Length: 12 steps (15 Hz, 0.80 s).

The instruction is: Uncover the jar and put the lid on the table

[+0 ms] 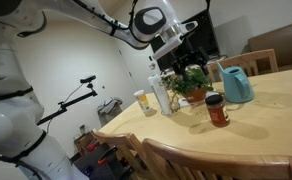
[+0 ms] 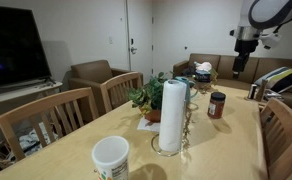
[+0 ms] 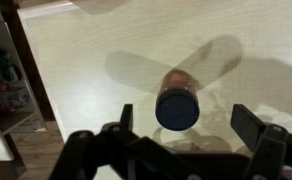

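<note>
An exterior view sits low beside the robot's white body (image 1: pixel 11 110). It looks across the table (image 1: pixel 261 135) at the jar (image 1: pixel 217 110) and potted plant (image 1: pixel 191 82) from fairly near. An exterior view from above tabletop height faces along the table (image 2: pixel 226 145), with the same jar (image 2: pixel 217 105) and plant (image 2: pixel 146 98) farther off. The wrist view looks straight down on the lid (image 3: pixel 177 108), with the gripper (image 3: pixel 186 122) at its bottom edge.

Jar (image 2: pixel 217 106) with lid (image 2: pixel 217 95) on table (image 2: pixel 226 150)
</note>
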Tool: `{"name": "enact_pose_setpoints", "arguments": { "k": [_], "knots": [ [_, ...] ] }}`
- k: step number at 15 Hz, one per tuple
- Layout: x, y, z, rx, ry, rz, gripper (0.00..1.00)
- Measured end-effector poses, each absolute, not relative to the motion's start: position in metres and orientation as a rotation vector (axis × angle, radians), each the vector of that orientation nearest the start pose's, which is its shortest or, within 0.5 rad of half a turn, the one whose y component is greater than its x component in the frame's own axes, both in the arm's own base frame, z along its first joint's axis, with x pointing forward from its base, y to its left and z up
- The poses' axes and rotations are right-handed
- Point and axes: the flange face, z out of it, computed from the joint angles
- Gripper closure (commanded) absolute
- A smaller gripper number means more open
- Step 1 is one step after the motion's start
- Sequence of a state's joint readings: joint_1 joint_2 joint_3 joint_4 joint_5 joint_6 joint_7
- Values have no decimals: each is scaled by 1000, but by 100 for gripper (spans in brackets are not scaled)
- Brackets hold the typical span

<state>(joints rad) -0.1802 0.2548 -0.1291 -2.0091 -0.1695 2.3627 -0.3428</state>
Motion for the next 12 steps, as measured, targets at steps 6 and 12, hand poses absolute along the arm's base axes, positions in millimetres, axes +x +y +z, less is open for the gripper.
{"name": "enact_pose_setpoints", "arguments": {
  "k": [6,12],
  "knots": [
    [610,-186,307,-3350,-215,-32,0],
    [629,-172,281,-3382,-201,2,0]
  ]
}}
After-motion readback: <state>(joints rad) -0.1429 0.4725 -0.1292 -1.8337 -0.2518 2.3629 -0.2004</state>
